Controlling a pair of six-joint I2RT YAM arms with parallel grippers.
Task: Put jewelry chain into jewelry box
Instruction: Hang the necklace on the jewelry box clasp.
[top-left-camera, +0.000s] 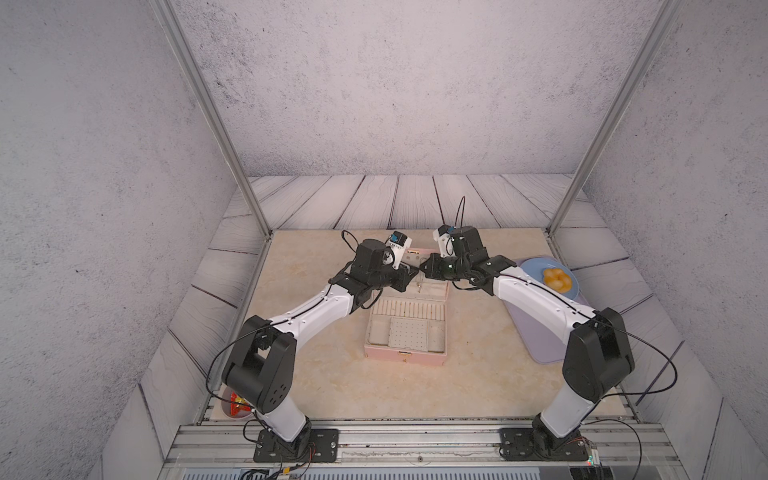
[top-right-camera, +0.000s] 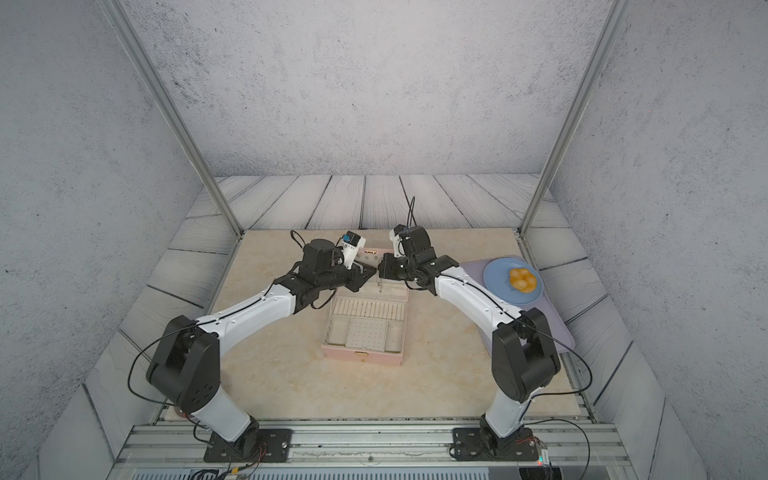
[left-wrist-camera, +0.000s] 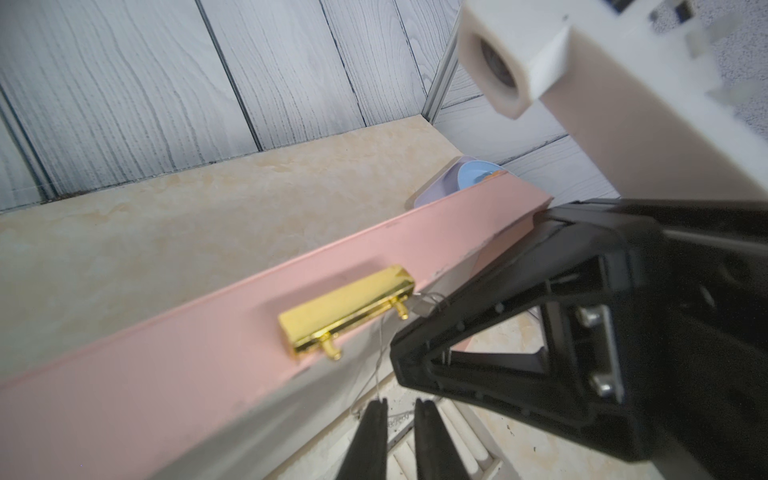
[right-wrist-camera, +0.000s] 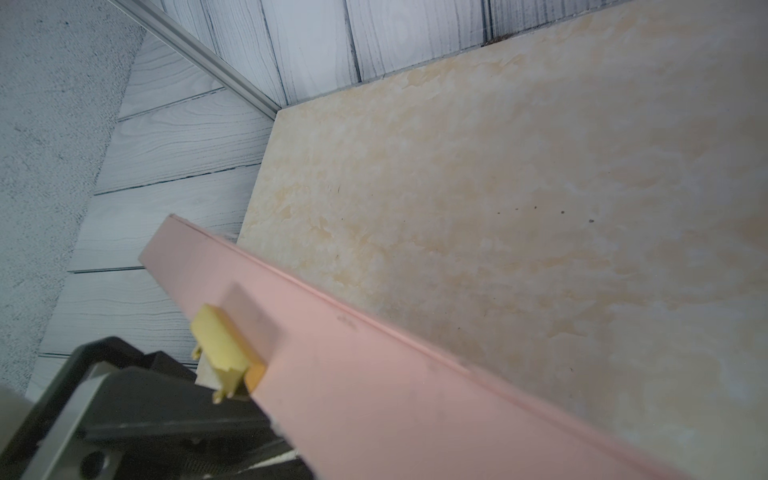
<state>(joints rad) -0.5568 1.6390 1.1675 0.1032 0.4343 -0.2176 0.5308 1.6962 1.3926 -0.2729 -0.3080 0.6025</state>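
The pale pink jewelry box (top-left-camera: 405, 357) (top-right-camera: 361, 358) lies open mid-table, cream ring slots and dotted panel facing up, lid (left-wrist-camera: 166, 374) (right-wrist-camera: 395, 395) standing at the back. Both grippers meet just in front of the lid, under its gold clasp (left-wrist-camera: 347, 309). In the left wrist view my right gripper (left-wrist-camera: 409, 332) (top-left-camera: 424, 266) is shut, and the thin jewelry chain (left-wrist-camera: 379, 357) hangs from its tip over the box. The chain runs down to one tip of my left gripper (left-wrist-camera: 401, 401) (top-left-camera: 413, 272), whose fingers stand slightly apart above the ring slots. The lid hides the right gripper's jaws in its own wrist view.
A blue plate (top-left-camera: 540, 270) with yellow food sits on a lilac mat (top-left-camera: 540, 332) at the right. A bowl (top-left-camera: 232, 409) of red pieces stands near the left arm's base. Metal frame posts (top-left-camera: 257, 216) rise at the table's back corners.
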